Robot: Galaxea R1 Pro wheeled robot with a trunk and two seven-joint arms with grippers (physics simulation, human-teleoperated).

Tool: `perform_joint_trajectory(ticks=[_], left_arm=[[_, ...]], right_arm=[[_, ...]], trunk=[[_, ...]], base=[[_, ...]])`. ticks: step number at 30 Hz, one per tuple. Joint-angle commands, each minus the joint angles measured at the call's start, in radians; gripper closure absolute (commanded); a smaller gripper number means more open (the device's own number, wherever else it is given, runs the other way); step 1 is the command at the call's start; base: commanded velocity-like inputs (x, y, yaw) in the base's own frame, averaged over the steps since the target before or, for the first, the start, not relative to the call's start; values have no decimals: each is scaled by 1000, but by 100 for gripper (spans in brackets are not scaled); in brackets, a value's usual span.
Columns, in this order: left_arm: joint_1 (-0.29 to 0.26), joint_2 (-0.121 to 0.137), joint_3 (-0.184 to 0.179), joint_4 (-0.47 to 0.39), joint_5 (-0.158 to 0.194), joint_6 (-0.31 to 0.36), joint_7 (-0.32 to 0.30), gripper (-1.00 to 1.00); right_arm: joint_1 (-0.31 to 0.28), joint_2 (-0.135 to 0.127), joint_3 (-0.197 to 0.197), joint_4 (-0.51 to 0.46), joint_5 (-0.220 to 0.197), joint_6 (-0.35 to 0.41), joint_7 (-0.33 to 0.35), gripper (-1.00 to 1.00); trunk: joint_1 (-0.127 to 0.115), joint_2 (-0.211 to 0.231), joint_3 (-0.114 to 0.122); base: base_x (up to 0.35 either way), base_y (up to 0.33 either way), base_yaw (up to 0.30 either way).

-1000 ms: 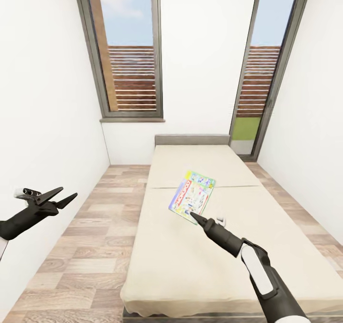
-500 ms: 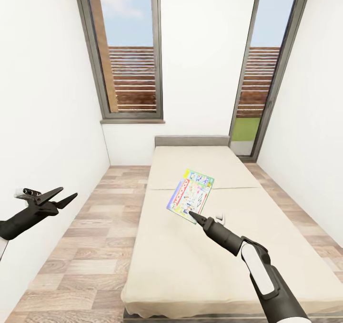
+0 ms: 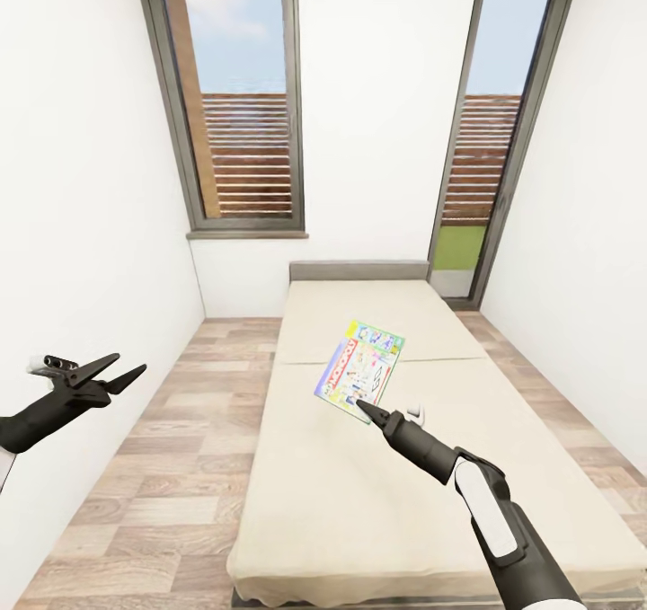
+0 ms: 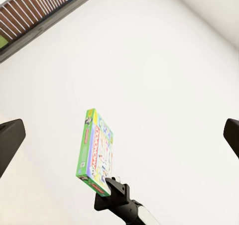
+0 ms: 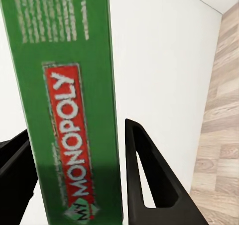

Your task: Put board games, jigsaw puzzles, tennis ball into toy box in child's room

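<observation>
The thin pale green board game box with a bright printed cover and a red Monopoly strip along its green edge hangs tilted in the air above the middle of the large low bed with a plain cream-beige cover. The right gripper pinches the box by its near lower corner, one black finger on each side of the edge. From the left wrist camera the box stands nearly on end above that gripper.

Well to the left of the bed, over the wood-plank floor near the white wall, the left gripper is held out with its two black fingers spread apart, holding nothing. Behind the bed's grey headboard, two tall grey-framed windows show slatted fencing and sky.
</observation>
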Motion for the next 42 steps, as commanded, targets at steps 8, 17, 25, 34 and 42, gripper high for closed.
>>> perform_joint_trajectory(ticks=[8,17,25,34,42], left_arm=[[0,0,-1,0,0,9,-4,-100],[0,0,-1,-1,0,-32,-4,-100],[0,0,-1,-2,0,-36,-4,-100],[0,-1,0,-31,2,-38,-4,-100],[1,-3,1,-41,2,-39,-4,-100]], right_arm=[[-1,0,-1,0,-3,5,0,100],[0,2,1,0,-1,5,0,100],[-1,1,2,0,-1,5,0,100],[-1,2,2,0,-2,5,0,100],[-1,2,3,0,-3,5,1,100]], trunk=[[-31,56,36],[-65,119,77],[-96,175,112],[-104,189,125],[-104,189,125]], base=[[0,0,-132],[0,0,-185],[0,0,-197],[19,0,-106],[11,0,-133]])
